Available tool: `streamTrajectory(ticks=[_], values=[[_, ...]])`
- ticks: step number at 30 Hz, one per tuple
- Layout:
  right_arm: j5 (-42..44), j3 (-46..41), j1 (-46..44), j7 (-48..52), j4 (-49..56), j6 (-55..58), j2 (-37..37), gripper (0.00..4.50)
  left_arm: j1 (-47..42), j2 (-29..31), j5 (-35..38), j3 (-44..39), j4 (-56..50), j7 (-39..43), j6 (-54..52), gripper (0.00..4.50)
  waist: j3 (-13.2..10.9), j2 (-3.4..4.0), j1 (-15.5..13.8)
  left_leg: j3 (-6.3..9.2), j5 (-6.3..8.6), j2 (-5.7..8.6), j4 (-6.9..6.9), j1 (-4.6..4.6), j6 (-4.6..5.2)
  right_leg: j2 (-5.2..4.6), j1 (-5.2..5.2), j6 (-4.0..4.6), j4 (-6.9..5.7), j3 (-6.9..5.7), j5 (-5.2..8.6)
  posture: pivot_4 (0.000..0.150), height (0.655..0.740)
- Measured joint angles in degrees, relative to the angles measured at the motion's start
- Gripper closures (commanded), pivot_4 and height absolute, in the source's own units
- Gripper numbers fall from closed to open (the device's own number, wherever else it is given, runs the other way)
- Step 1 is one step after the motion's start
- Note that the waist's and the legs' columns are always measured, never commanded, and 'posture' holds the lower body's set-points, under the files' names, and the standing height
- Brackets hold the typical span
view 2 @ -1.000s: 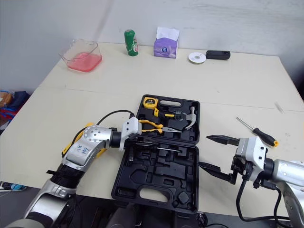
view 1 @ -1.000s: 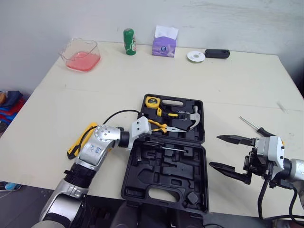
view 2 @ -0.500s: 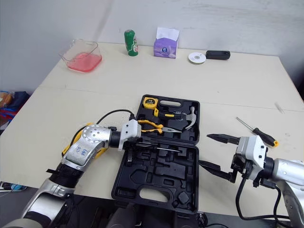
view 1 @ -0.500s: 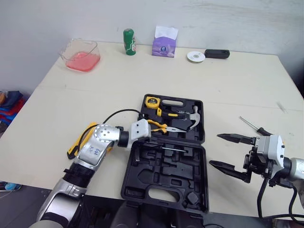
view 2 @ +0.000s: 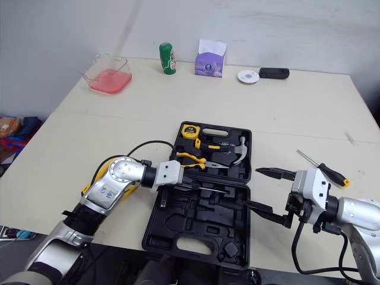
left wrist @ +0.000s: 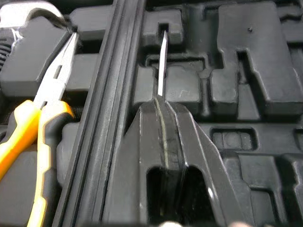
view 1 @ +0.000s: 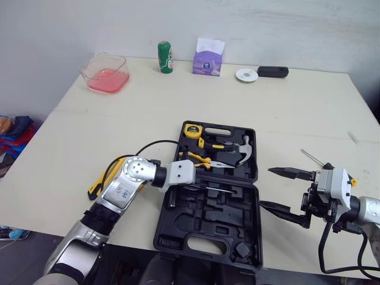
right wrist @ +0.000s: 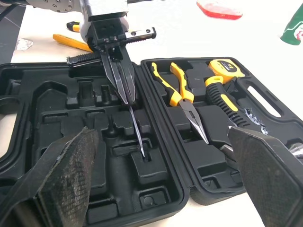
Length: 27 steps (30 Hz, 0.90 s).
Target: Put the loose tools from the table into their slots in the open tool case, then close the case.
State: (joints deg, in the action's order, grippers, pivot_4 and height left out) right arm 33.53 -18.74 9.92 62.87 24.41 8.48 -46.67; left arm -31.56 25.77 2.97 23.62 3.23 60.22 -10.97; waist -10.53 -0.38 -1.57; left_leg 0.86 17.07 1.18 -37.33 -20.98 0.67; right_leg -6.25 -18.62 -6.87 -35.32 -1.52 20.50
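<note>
The thin screwdriver [left wrist: 162,61] lies over the near half of the case [view 1: 196,228], with its tip in a small slot. The left gripper [left wrist: 161,106] is clenched on the shaft. In the last second this gripper has slid a little toward 6 o'clock, away from the pliers [view 1: 202,160], and has turned a little. The shaft now lines up with its groove, so I think it is almost in and can soon be let go.

The right gripper [view 1: 267,188], at 3 o'clock from the case, is spread wide and holds nothing, same as before.

Two tools wait on the surface [view 1: 285,119]. A big screwdriver [view 2: 329,172] lies at 3 o'clock, and a yellow tool [view 1: 95,187] lies at 9 o'clock. The case is not shut yet.
</note>
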Motion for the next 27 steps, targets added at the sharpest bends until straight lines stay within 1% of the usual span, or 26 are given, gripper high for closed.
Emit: streamTrajectory(ticks=[2,5,11,14,16,17,19,20,22,23,25,27], values=[[-0.14,0.14,-0.21,0.02,-0.03,-0.01,0.07,0.00,-0.46,-1.41,0.00,0.29,0.06,-0.75,-4.00,4.48,0.30,0.14,-0.08,0.04,0.05,0.03,0.03,0.04,0.19,-0.05,0.17,-0.05,0.27,-0.07,-0.16,0.150,0.7400],[-0.22,0.14,-0.21,0.06,-0.03,-0.01,0.22,0.00,-1.04,-1.39,0.00,0.64,0.04,-0.69,-7.62,4.48,0.97,0.21,0.12,0.03,0.07,0.01,0.15,0.05,0.16,-0.07,0.29,0.00,0.67,-0.08,-0.38,0.150,0.7400],[-0.29,0.14,-0.17,0.10,-0.40,-0.03,0.27,0.00,-0.24,-0.77,0.02,0.60,0.04,-0.85,-7.46,4.48,1.74,0.45,0.43,0.01,0.07,-0.06,0.30,0.01,0.18,-0.10,0.26,0.23,1.02,-0.05,-0.44,0.150,0.7400],[-0.38,0.14,-0.12,0.10,-0.69,-0.25,0.54,0.00,0.50,-0.77,0.33,-0.50,0.18,-0.84,-4.92,4.48,1.79,0.59,0.52,0.01,0.02,-0.11,0.36,-0.07,0.26,-0.10,0.13,0.34,1.02,-0.06,-0.39,0.150,0.7400],[-0.37,-0.30,-0.06,-0.41,-1.97,-0.97,1.94,0.00,0.56,-0.66,1.84,-2.21,0.63,-0.25,-3.09,4.48,1.62,0.73,0.51,0.03,-0.03,-0.16,0.38,-0.13,0.28,-0.10,0.04,0.34,0.98,-0.13,-0.40,0.150,0.7400],[-0.33,-0.96,0.17,-1.06,-2.71,-1.09,2.77,0.00,0.58,-0.59,3.56,-3.65,1.30,0.68,-1.86,4.48,1.27,0.64,0.49,0.06,-0.07,-0.16,0.37,-0.28,0.26,-0.10,-0.07,0.36,0.98,-0.18,-0.43,0.150,0.7400],[0.11,-3.10,0.87,-1.93,-3.80,-1.16,4.10,0.00,0.35,-0.40,6.50,-7.56,2.43,1.61,-0.56,4.48,0.77,0.63,0.34,0.06,-0.12,-0.14,0.31,-0.63,0.28,-0.10,-0.39,0.16,0.96,-0.16,-0.56,0.150,0.7400],[0.56,-4.50,1.37,-2.42,-4.44,-1.23,4.80,0.00,-0.48,0.20,8.32,-9.90,2.49,2.36,-0.20,4.48,0.75,0.60,0.25,0.06,-0.28,-0.12,0.21,-1.01,0.01,-0.10,-0.80,0.12,0.89,-0.17,-0.58,0.150,0.7400],[0.60,-6.33,2.30,-2.39,-5.43,-2.25,4.96,0.00,-2.63,2.53,11.68,-13.94,2.36,4.21,-0.89,3.82,0.74,0.61,0.20,0.06,-0.43,-0.01,0.18,-1.48,-0.06,-0.09,-1.27,0.06,0.80,-0.23,-0.61,0.150,0.7400],[0.51,-7.29,2.62,-2.33,-6.39,-3.18,5.09,0.00,-3.10,4.07,13.24,-15.90,2.13,4.89,-1.69,3.52,0.74,0.61,0.19,0.06,-0.44,0.02,0.21,-1.47,-0.06,-0.09,-1.24,0.05,0.78,-0.36,-0.59,0.150,0.7400],[0.11,-9.63,3.75,-2.20,-8.59,-4.98,5.16,0.00,-3.13,7.56,15.35,-19.40,1.49,6.02,-3.45,2.63,0.71,0.63,0.21,0.07,-0.43,0.02,0.30,-1.49,-0.05,-0.07,-1.21,0.04,0.68,-0.63,-0.59,0.150,0.7400],[-0.30,-12.04,5.00,-2.19,-10.82,-6.21,5.16,0.00,-1.63,11.15,15.97,-21.86,0.92,6.80,-4.45,1.64,0.69,0.67,0.27,0.01,-0.39,0.03,0.34,-1.44,0.00,-0.06,-1.15,0.03,0.70,-0.92,-0.58,0.150,0.7400]])
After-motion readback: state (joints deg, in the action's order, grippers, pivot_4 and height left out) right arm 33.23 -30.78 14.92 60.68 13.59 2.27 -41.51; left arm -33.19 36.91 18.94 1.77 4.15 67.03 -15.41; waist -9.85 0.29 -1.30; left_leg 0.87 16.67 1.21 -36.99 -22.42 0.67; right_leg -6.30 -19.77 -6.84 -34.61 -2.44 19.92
